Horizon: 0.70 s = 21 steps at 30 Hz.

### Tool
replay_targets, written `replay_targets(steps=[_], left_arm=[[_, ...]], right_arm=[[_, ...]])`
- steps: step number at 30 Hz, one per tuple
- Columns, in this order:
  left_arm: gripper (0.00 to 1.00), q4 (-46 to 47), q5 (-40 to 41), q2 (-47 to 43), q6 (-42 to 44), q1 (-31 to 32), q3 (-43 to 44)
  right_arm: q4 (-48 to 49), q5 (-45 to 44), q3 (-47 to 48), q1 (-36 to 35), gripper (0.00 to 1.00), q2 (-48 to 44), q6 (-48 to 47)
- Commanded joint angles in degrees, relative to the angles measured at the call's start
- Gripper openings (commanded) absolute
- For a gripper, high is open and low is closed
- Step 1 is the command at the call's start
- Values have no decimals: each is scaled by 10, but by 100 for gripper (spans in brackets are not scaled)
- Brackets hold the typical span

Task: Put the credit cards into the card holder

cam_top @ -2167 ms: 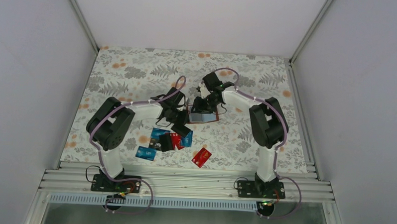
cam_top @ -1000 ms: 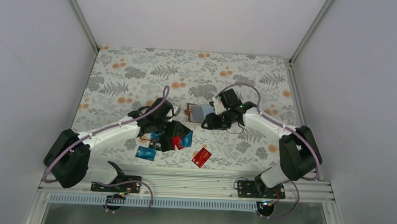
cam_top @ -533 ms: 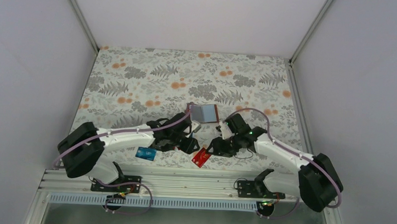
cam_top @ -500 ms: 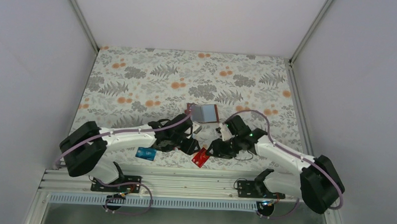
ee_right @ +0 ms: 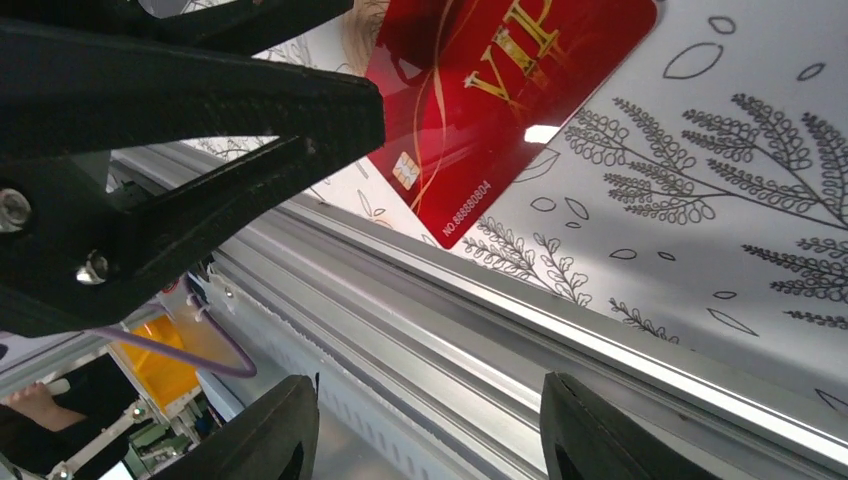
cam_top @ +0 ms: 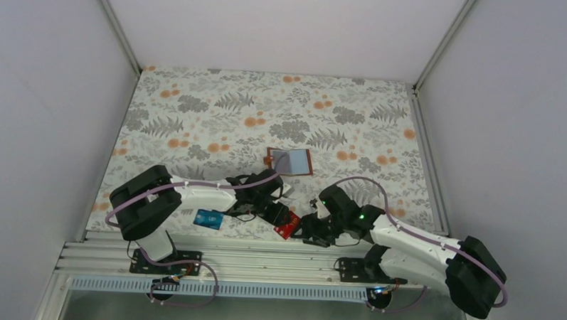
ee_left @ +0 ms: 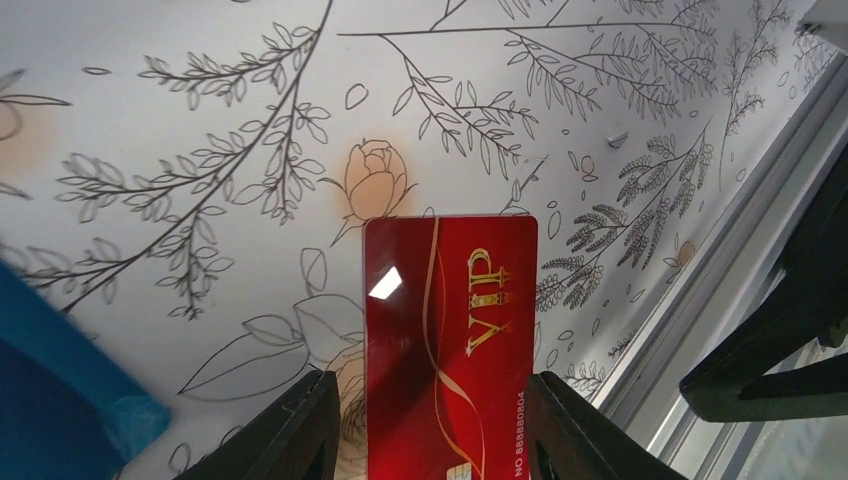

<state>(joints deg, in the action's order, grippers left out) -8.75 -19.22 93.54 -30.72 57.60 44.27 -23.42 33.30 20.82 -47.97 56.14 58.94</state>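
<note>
Plain white walls [cam_top: 271,24], grey-and-orange floral tablecloth [cam_top: 197,114], aluminium rails [cam_top: 263,262] along near edge

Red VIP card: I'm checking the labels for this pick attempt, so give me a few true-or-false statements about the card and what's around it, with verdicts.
1. The red VIP card lies between the fingers of the left gripper. True.
2. The card holder is folded shut. False: it lies open on the table.
3. The right gripper is clamped on the red VIP card. False: its jaws stand open with nothing between them.
4. The red VIP card lies close to the metal rail at the table's near edge. True.
5. The blue card touches the card holder. False: it lies well apart from it, near the front edge.
</note>
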Motion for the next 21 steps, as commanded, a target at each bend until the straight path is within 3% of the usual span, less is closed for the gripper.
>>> replay_targets(steps=[1, 21], left_arm=[[48, 30, -25, 22, -3, 7, 14], [48, 44, -22, 24, -22, 35, 0]], right_arm=[[66, -23, -28, -21, 58, 2, 76], [138, -76, -32, -62, 56, 77, 136]])
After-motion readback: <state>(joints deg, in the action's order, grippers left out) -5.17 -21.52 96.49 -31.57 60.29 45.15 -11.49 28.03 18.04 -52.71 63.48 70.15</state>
